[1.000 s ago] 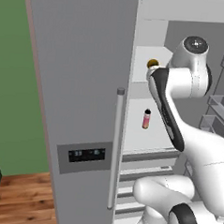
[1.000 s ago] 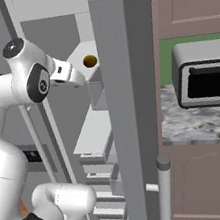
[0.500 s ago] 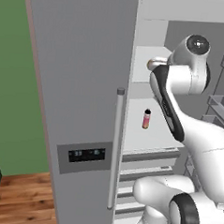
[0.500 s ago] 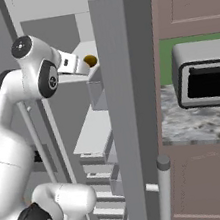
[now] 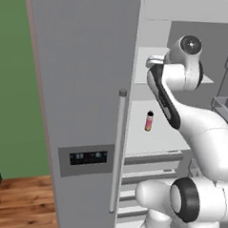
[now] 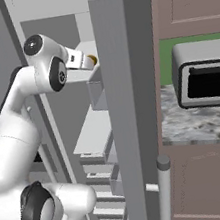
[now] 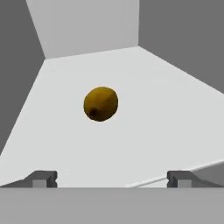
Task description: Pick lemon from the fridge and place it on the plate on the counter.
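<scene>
The lemon (image 7: 101, 103) lies loose on a white upper shelf (image 7: 166, 109) inside the fridge (image 5: 84, 85), roughly mid-shelf, well clear of the back wall and both side edges. The gripper (image 7: 112, 178) faces it from the shelf's front edge, fingers spread wide with nothing between them and the fruit ahead of the tips, not yet touched. From the right base view the hand (image 6: 80, 59) sits just beside the lemon (image 6: 93, 60) at the open compartment. A slim pink bottle (image 5: 149, 121) stands on the shelf below. So the fridge is open and the reach is nearly made; grasping, lifting out, and carrying to the plate on the marbled counter (image 6: 200, 124) all remain. A toaster oven (image 6: 205, 75) stands on that counter.
</scene>
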Tool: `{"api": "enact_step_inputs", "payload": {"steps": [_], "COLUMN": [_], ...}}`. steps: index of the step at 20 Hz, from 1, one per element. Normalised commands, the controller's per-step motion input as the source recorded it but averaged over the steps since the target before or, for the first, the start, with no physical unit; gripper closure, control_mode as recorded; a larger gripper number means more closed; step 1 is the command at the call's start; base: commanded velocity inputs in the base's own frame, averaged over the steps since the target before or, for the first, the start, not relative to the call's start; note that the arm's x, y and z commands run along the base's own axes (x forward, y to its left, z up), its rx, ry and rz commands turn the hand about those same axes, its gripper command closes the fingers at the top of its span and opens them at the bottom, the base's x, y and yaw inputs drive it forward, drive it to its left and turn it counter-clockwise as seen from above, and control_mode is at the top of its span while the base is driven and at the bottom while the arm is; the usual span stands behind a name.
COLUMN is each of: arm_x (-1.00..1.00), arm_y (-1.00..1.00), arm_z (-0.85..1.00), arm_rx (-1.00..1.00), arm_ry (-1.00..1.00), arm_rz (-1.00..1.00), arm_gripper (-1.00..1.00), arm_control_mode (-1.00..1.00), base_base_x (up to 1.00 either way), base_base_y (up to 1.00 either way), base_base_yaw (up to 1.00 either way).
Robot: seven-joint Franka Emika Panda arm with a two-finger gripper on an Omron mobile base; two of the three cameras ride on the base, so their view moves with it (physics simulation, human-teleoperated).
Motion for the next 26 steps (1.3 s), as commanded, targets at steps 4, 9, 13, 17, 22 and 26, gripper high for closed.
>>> {"api": "enact_step_inputs", "payload": {"steps": [4,9,13,17,22,26], "arm_x": [0.40,0.37,0.34,0.35,0.35,0.24], "arm_y": [-0.08,-0.01,0.00,0.00,-0.03,-0.08], "arm_z": [0.00,0.00,0.00,0.00,-0.02,-0.10], "arm_rx": [0.00,0.00,0.00,0.00,0.00,0.00], "arm_ry": [0.00,0.00,0.02,0.03,0.05,0.02], "arm_rz": [0.00,0.00,0.00,0.00,0.00,0.00], "arm_gripper": [-1.00,-1.00,-1.00,-1.00,-1.00,-1.00], "arm_control_mode": [-1.00,-1.00,-1.00,-1.00,-1.00,-1.00], "base_base_x": [0.00,0.00,0.00,0.00,0.00,0.00], "base_base_y": [0.00,0.00,0.00,0.00,0.00,0.00], "base_base_yaw": [0.00,0.00,0.00,0.00,0.00,0.00]}}
